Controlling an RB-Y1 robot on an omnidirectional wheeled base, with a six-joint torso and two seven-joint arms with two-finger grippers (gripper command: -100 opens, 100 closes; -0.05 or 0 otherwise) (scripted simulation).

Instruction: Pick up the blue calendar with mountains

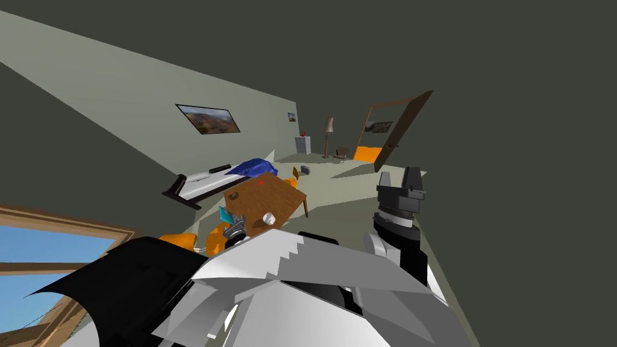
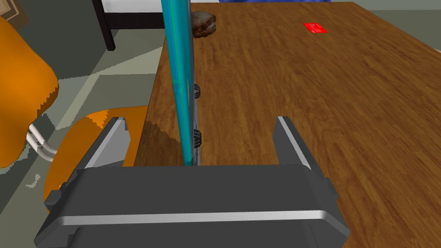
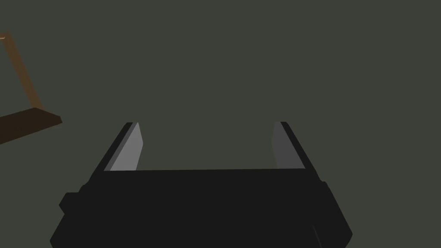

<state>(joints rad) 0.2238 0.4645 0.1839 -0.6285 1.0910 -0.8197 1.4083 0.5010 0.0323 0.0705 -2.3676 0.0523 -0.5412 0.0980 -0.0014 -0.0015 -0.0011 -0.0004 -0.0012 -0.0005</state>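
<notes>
Left wrist view has the left gripper (image 2: 200, 122) spread wide over the wooden table (image 2: 301, 129), just in from its side edge. The calendar (image 2: 181, 86) stands between the two fingers (image 2: 293, 142), touching neither and nearer the finger on the table-edge side. Nothing stands between the fingers and the calendar. Beyond that edge, on the floor, two orange chair shapes (image 2: 21, 86) sit close against the table; I cannot tell whether they are one chair or two.

The calendar is upright and seen edge-on, as a thin teal-blue strip with a grey backing. Two dark binding rings (image 2: 197, 137) show on its side. Its printed face cannot be read.

On the table I count one calendar, one brown lump (image 2: 203, 23) near the far corner and one flat red card (image 2: 315, 28) toward the far edge. In the head view there is also one white cup (image 1: 269, 218) by the near edge, just beside the left gripper (image 1: 235, 229). The right gripper (image 1: 400, 181) is raised well apart from the table (image 1: 271, 196), its fingers (image 3: 129, 146) spread.
</notes>
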